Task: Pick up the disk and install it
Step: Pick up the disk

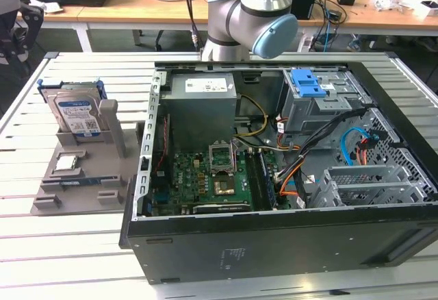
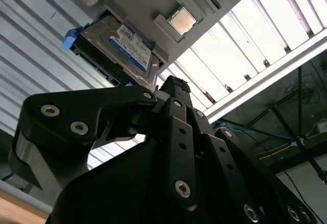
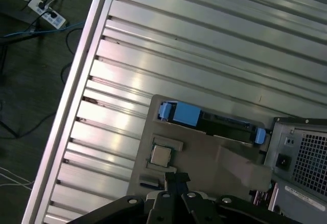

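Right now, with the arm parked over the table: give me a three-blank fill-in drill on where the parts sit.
1. The flat silver hard drive in a blue plastic carrier stands in the grey plastic stand, on the exterior view's ____ of the open black computer case.
2. The small square silver processor chip lies flat on that same grey ____.
3. The blue plastic latch piece sits atop the grey metal drive cage ____ the case.

Missing words: left; stand; inside.

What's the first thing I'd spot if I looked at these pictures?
Probably the big black computer case lying open on the metal table, its green motherboard showing. Beside it, at the exterior view's left, the disk stands on edge in a grey holder, with the robot arm behind the case.
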Motion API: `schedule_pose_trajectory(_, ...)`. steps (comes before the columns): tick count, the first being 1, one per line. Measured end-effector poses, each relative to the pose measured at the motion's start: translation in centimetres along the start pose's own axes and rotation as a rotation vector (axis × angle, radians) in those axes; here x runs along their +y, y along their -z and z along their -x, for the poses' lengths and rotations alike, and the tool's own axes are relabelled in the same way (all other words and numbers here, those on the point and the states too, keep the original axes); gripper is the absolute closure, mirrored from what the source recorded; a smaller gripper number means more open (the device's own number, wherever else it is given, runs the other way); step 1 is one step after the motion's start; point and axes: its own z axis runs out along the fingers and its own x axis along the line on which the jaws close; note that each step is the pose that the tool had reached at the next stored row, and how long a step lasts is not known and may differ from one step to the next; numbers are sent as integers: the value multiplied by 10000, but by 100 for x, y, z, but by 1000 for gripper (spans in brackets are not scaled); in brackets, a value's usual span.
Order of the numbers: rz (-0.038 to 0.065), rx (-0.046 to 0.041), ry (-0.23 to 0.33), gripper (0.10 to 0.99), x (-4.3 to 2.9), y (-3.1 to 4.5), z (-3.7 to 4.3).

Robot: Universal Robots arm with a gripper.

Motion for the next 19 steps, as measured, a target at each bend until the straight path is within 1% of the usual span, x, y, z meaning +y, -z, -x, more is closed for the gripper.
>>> schedule_pose_trajectory(5,10,18,439,984,0,0,0)
schedule_pose_trajectory(13,23,38,958,984,0,0,0)
schedule_pose_trajectory(19,35,60,1489,984,0,0,0)
